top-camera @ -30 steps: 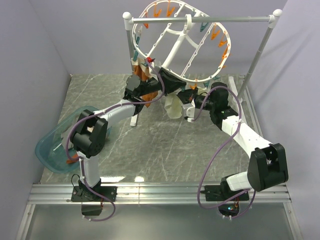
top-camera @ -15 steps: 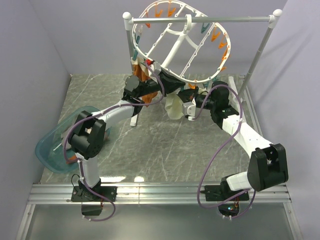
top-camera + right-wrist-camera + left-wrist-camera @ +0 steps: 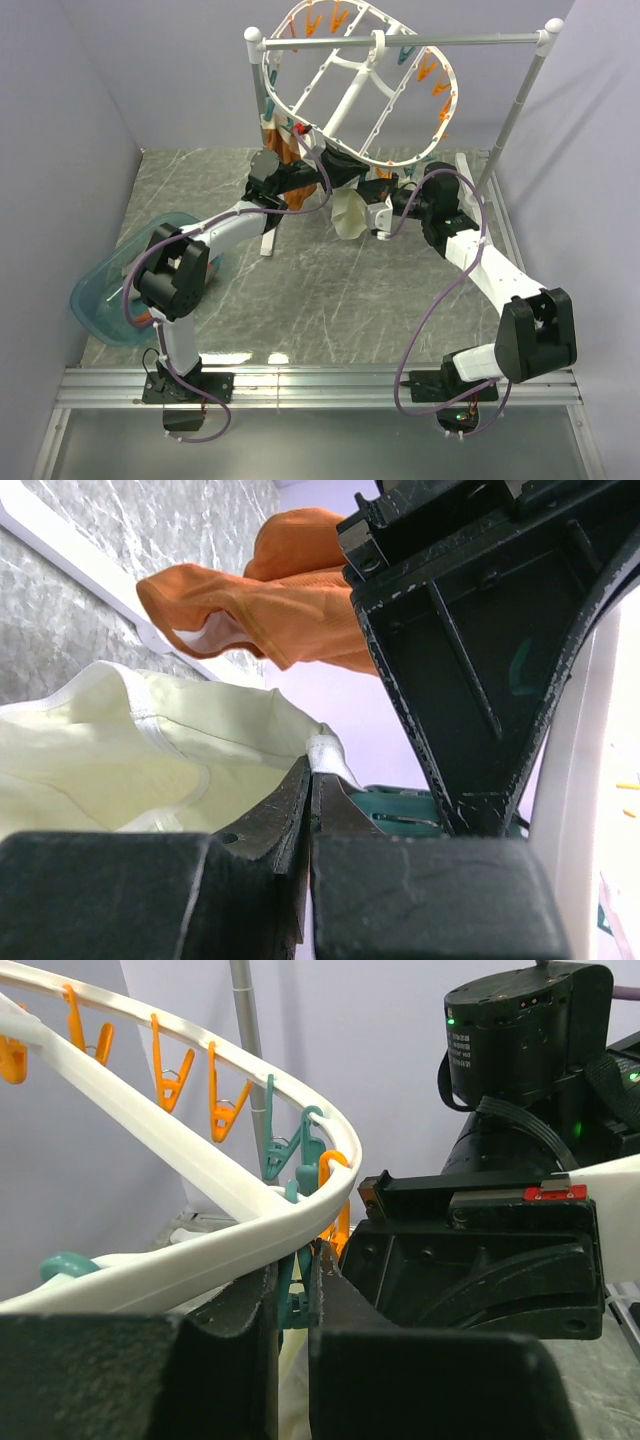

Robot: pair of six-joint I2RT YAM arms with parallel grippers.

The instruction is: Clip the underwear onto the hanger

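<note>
1. Far left, a teal basin (image 3: 100, 300) sits on the table, partly hidden by my left arm.
2. The left gripper (image 3: 293, 1282) is pinched nearly closed on a teal clip (image 3: 292, 1305) under the hanger (image 3: 200, 1250) rim. An orange garment (image 3: 270, 610) hangs alongside.
3. The underwear (image 3: 130, 750) hangs below the hanger, its edge nipped in the fully closed right gripper (image 3: 310, 775).
4. The right arm's black housing blocks my left wrist view. I cannot tell whether clip and fabric meet.

Both arms reach from the near edge toward the middle of the worktop's far edge, elbows bent. The left gripper (image 3: 345, 180) and right gripper (image 3: 372, 212) face each other closely, both with fingers pinched nearly together.
</note>
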